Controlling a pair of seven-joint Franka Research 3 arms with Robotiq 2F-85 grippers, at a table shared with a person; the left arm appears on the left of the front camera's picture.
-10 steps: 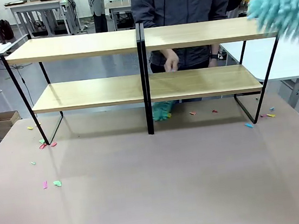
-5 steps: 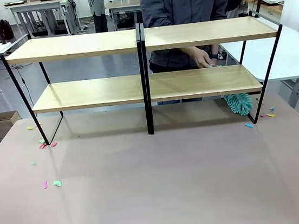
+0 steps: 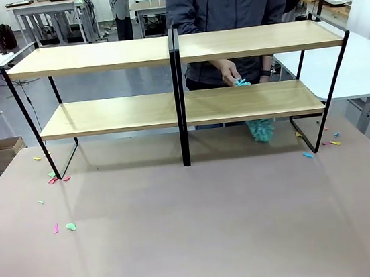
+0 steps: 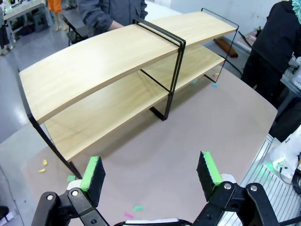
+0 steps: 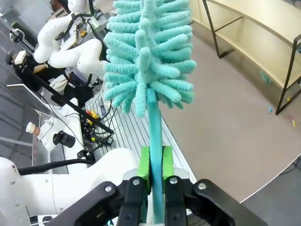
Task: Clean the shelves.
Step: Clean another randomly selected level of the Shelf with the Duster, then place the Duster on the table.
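1. Now, across the front view, the shelves (image 3: 179, 105) are standing on the far half of the table (image 3: 203, 231), and their four boards are looking bare. A person's hand (image 3: 229, 73) is holding a small teal duster (image 3: 261, 129) that is hanging behind the lower right board. Coloured paper scraps (image 3: 65, 227) are lying on the table near the rack's left foot and by its right foot, so the tabletop is not tidy.

2. Next, from the left wrist, the left gripper (image 4: 151, 172) is hovering above the table on the near side of the shelves, with its jaws spread wide and nothing between the green pads (image 4: 92, 170).

3. Lastly, from the right wrist, the right gripper (image 5: 155, 165) is clamping the teal handle of a fluffy duster (image 5: 149, 55), its head pointing up and away, well apart from the shelves at the picture's upper right.

4. Judging by this, the robot is not touching any board, and its dusting looks done.
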